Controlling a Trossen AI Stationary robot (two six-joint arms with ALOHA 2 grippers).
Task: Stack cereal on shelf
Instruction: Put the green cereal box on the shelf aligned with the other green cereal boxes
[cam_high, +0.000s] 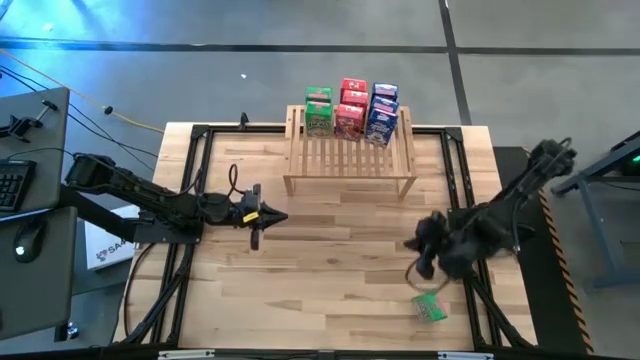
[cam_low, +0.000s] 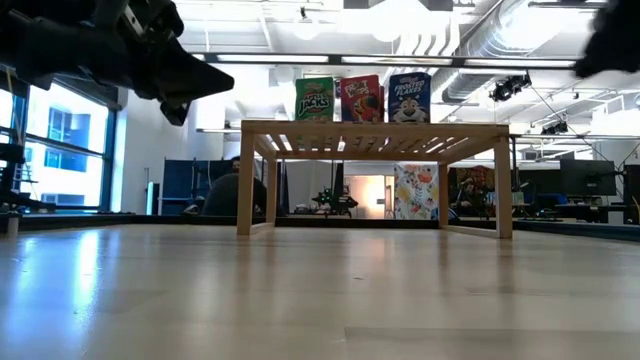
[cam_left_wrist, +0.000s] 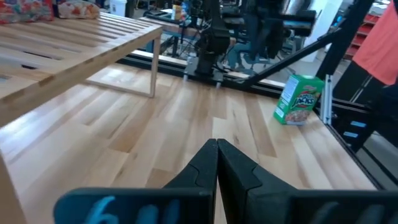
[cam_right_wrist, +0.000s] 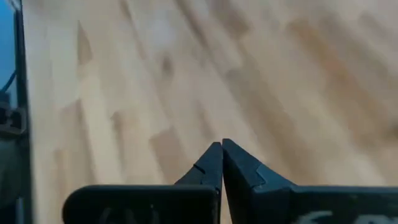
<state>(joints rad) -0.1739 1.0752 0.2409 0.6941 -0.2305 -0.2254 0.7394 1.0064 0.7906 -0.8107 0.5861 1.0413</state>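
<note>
The light-wood shelf (cam_high: 350, 158) stands at the table's far middle. Several cereal boxes stand upright along its far edge: green (cam_high: 318, 111), red (cam_high: 351, 108), blue-and-white (cam_high: 382, 114); they also show in the low view (cam_low: 362, 98). One green box (cam_high: 430, 306) stands on the table near the right front; it also shows in the left wrist view (cam_left_wrist: 300, 99). My left gripper (cam_high: 268, 216) is shut and empty above the table left of middle. My right gripper (cam_high: 424, 268) is shut and empty, just far-side of the green box.
Black frame rails (cam_high: 196, 190) run along the table's left and right sides. Bare wood lies between the two grippers and in front of the shelf. A keyboard and mouse sit on a desk (cam_high: 20, 190) left of the table.
</note>
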